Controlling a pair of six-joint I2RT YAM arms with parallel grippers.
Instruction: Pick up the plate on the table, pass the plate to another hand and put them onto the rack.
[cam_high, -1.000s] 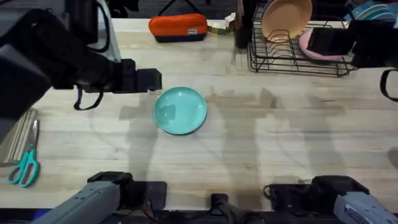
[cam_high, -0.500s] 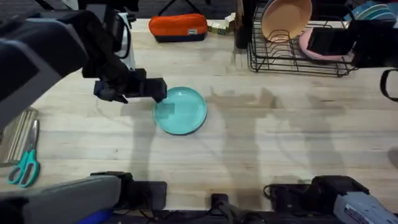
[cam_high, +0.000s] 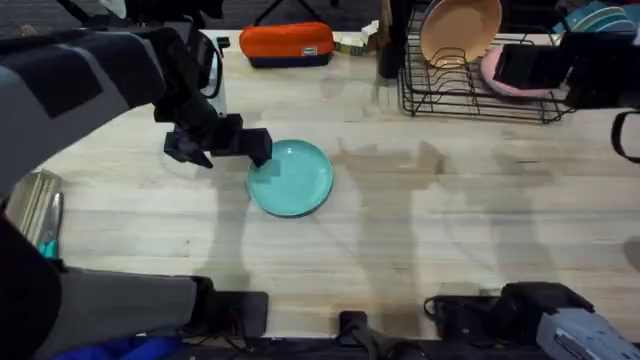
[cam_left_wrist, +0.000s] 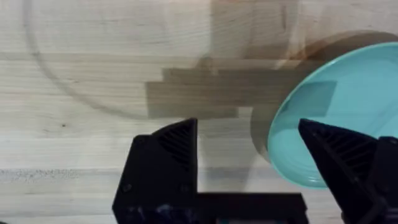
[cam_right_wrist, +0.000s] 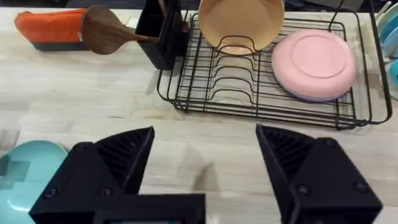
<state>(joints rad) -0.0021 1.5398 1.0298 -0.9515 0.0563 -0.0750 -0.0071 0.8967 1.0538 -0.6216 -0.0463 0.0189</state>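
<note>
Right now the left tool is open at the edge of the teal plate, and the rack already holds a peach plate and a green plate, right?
Not quite. The second plate in the rack is pink, not green; the right wrist view shows it beside the peach plate. The rest holds: the left tool is open at the teal plate's edge.

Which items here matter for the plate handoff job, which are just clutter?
Job:
teal plate
rack
left gripper, open at the plate's edge
right gripper, open, over the table

Clutter:
orange pouch
scissors
wooden spoon
peach plate and pink plate, already in the rack
</note>
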